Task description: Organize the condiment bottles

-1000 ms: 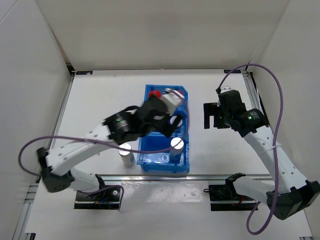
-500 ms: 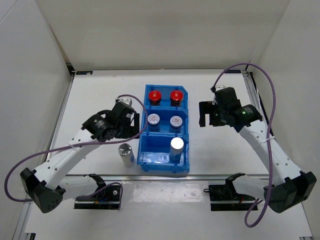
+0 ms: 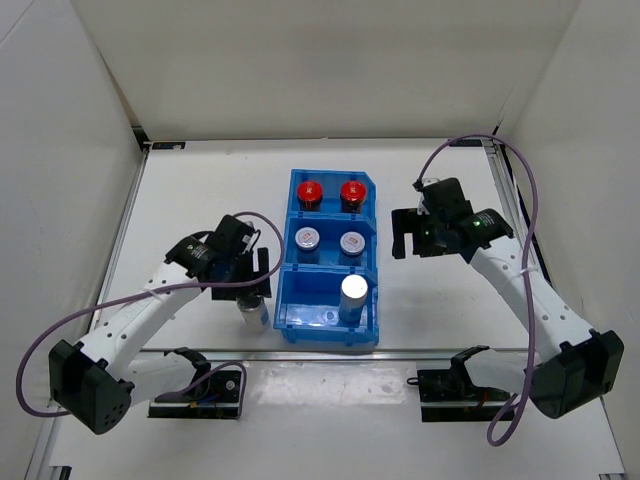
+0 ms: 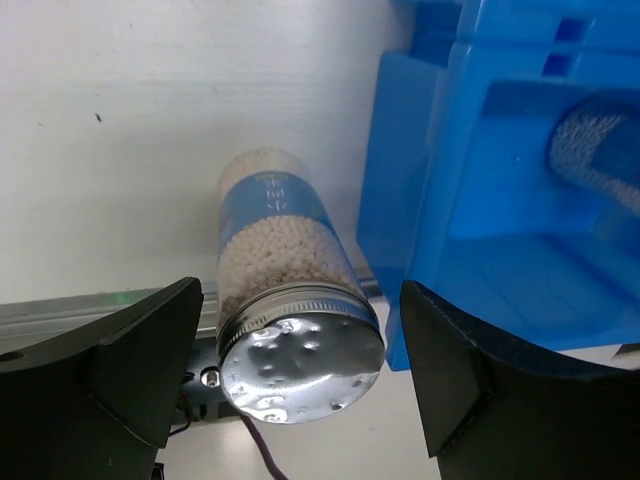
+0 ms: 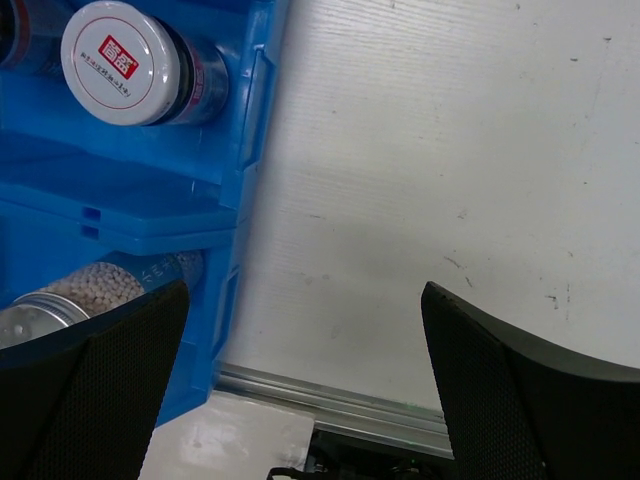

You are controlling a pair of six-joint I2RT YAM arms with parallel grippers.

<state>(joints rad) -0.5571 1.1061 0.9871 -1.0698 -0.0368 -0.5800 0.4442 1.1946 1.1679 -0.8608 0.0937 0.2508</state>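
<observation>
Okay, the white bench (image 3: pixel 200 180) carries everything. My left arm (image 3: pixel 130 315) and right arm (image 3: pixel 520 290) reach in from its near edge, one each side of the blue bin (image 3: pixel 330 330), which has three compartments front to back. My left pincer (image 4: pixel 300 290) is spread wide and holds nothing, its fingers (image 4: pixel 140 370) straddling the loose silver-capped bottle (image 4: pixel 280 265), slim gaps either side. That bottle stands upright on the bench just beside the bin's left wall, by the near compartment. My right pincer (image 5: pixel 305 290) gapes wide too, empty, over bare bench right of the bin. Far compartment: two red-capped bottles (image 3: pixel 309 189) side by side. Middle: two grey-lidded bottles (image 3: pixel 307 238). Near compartment: second silver-capped bottle (image 3: pixel 353 290), upright at its right side
</observation>
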